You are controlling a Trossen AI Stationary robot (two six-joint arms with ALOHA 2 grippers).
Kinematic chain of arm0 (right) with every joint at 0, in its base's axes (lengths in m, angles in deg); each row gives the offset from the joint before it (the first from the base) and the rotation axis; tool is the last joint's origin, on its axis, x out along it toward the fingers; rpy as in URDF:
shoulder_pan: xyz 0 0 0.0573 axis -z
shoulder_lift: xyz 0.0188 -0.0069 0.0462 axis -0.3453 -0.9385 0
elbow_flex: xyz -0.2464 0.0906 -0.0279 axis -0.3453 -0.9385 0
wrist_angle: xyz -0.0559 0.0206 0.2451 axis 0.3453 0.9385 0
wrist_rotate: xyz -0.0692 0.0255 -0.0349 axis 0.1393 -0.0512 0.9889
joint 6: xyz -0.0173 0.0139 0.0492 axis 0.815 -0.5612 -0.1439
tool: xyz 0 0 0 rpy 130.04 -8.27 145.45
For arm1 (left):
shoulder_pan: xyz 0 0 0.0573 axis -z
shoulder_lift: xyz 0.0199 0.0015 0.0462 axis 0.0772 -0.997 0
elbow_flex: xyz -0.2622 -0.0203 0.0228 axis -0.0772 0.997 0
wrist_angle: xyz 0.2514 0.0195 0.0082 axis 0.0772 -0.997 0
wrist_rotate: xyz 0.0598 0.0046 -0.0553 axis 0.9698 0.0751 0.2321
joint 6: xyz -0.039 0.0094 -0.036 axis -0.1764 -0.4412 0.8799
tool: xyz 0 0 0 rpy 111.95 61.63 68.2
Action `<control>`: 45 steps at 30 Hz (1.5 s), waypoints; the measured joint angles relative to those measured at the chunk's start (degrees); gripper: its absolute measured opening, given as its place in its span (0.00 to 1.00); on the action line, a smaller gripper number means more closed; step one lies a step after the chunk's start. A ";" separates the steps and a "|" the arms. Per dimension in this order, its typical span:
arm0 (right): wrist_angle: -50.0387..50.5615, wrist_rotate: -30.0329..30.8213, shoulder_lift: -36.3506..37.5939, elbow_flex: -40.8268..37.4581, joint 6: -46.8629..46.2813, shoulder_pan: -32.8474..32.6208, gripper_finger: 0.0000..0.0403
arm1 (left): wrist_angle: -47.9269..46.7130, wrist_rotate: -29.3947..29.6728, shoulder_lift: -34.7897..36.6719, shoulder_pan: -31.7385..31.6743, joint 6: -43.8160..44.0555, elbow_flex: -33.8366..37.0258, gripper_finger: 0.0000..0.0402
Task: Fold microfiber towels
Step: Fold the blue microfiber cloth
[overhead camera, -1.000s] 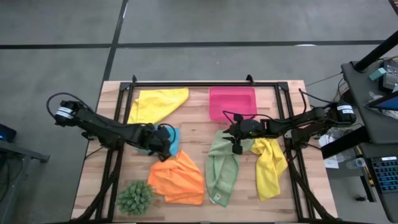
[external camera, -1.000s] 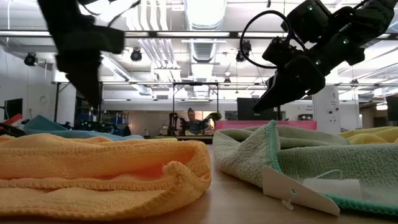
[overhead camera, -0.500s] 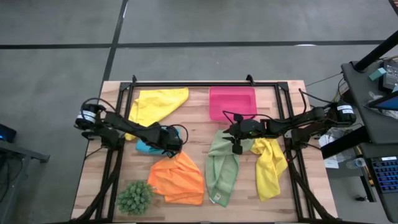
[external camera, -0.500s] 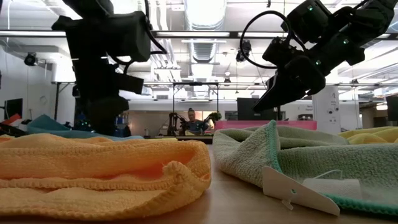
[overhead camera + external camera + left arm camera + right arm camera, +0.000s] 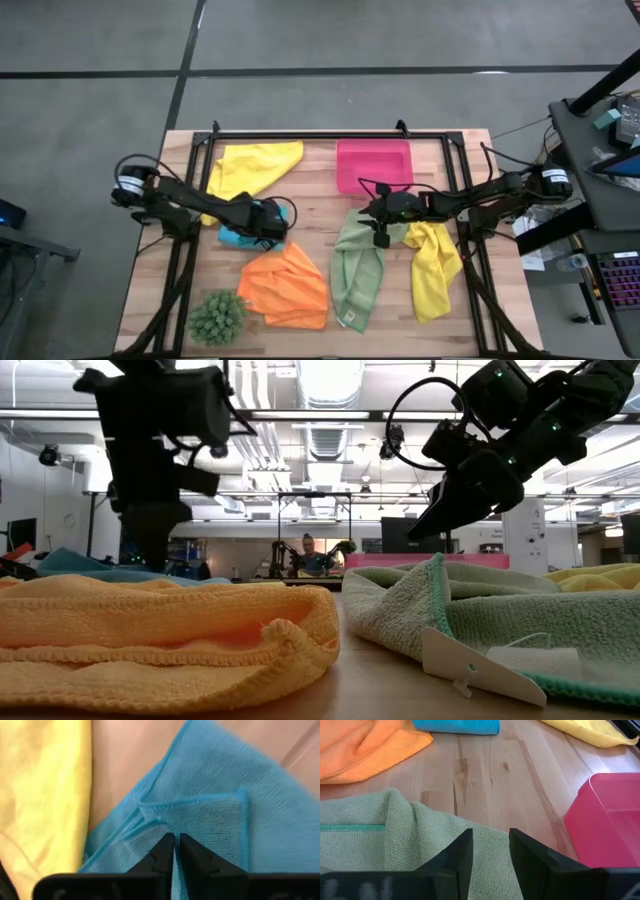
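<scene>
The left gripper rests on the folded turquoise towel, fingers pressed together over its top layer; whether cloth is pinched is unclear. This towel lies beside a yellow towel. The right gripper hovers, fingers apart, above the sage green towel, near the pink tray.

The left arm hides most of the turquoise towel (only an edge shows).
</scene>
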State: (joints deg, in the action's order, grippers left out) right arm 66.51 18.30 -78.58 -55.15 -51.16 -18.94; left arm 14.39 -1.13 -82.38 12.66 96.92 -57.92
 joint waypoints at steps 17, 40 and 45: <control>0.17 -0.02 0.00 0.00 -0.26 -0.02 0.29 | 4.77 -3.39 4.71 -0.02 -1.10 -0.03 0.34; 0.09 -0.02 -0.02 -0.46 -0.42 0.00 0.29 | 6.76 1.03 -2.96 -1.25 -1.42 3.38 0.06; 0.01 -0.02 -0.02 -0.58 -0.44 0.00 0.29 | 6.76 1.05 -1.41 -1.27 -2.84 1.69 0.02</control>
State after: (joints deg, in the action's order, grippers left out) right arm 66.53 18.28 -78.60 -55.73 -51.60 -18.94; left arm 21.15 -0.08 -83.79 11.39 94.08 -56.22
